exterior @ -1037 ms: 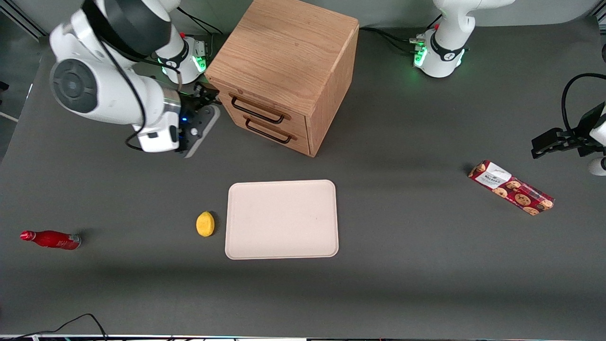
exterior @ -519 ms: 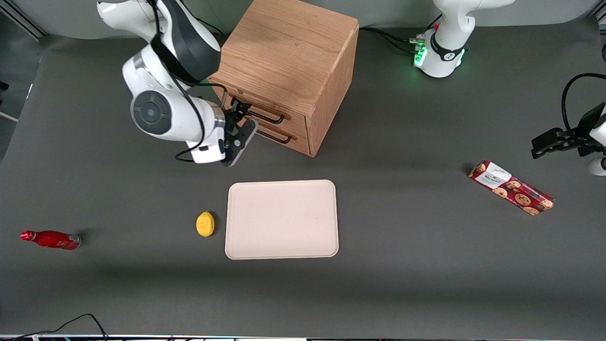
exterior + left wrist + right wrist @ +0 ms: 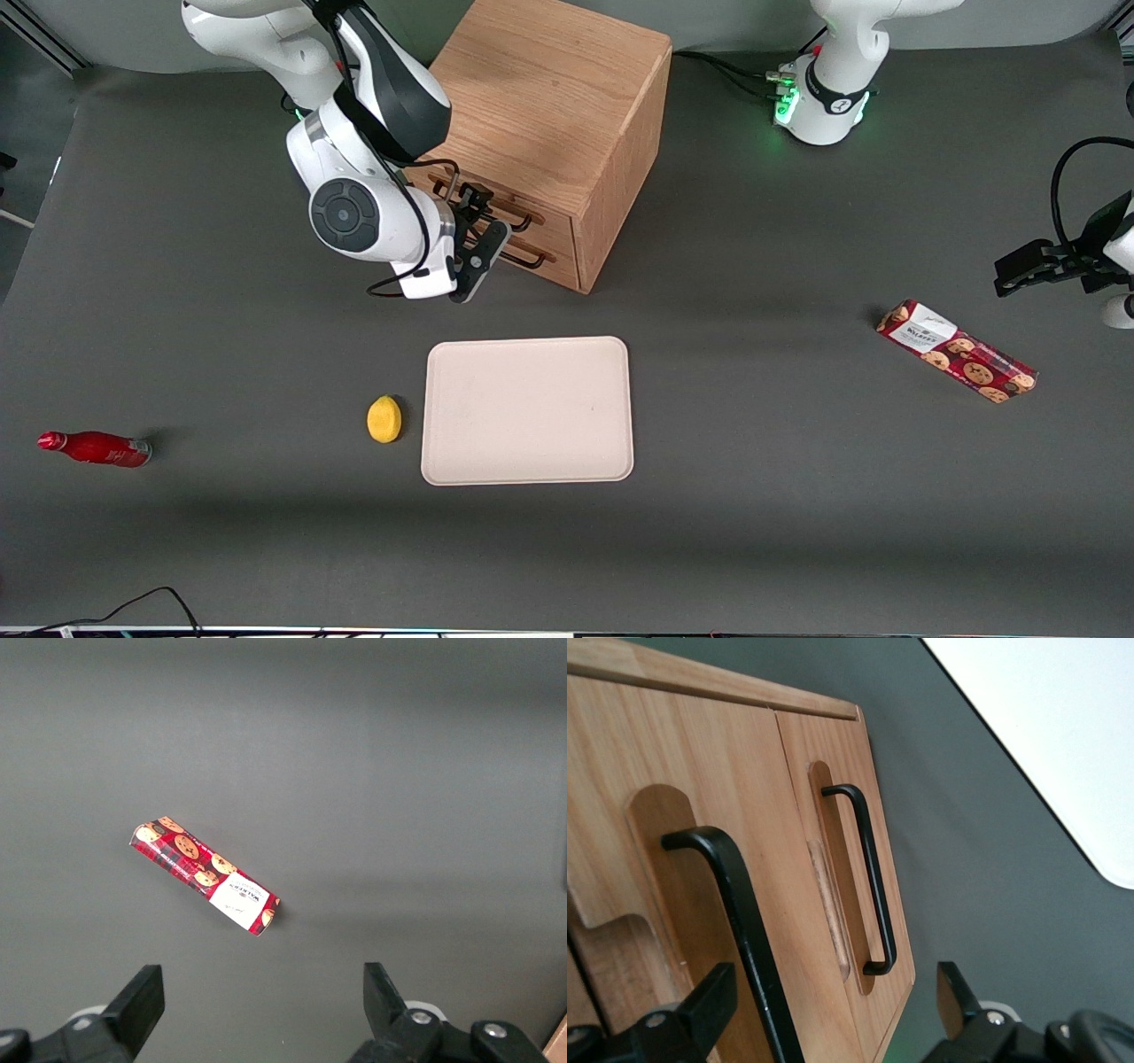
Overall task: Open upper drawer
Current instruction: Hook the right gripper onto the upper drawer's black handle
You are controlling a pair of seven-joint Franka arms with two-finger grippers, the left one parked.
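The light oak cabinet (image 3: 540,97) stands at the back of the table, both drawers shut. The upper drawer (image 3: 547,218) has a thin dark bar handle (image 3: 512,213); the lower drawer (image 3: 558,264) sits under it with a matching handle (image 3: 524,260). My right gripper (image 3: 476,213) is right in front of the upper drawer, at its handle. In the right wrist view the gripper (image 3: 833,1001) is open and the upper handle (image 3: 735,921) runs between its fingers (image 3: 713,997), close to one of them. The lower handle (image 3: 864,877) shows beside it. Nothing is gripped.
A beige tray (image 3: 528,410) lies nearer the front camera than the cabinet, with a yellow lemon (image 3: 384,418) beside it. A red bottle (image 3: 96,448) lies toward the working arm's end. A red cookie box (image 3: 957,351) lies toward the parked arm's end and shows in the left wrist view (image 3: 205,875).
The right arm has swung from the working arm's end of the table to the cabinet front. The gripper now stands at the upper drawer's handle. The drawers have not moved.
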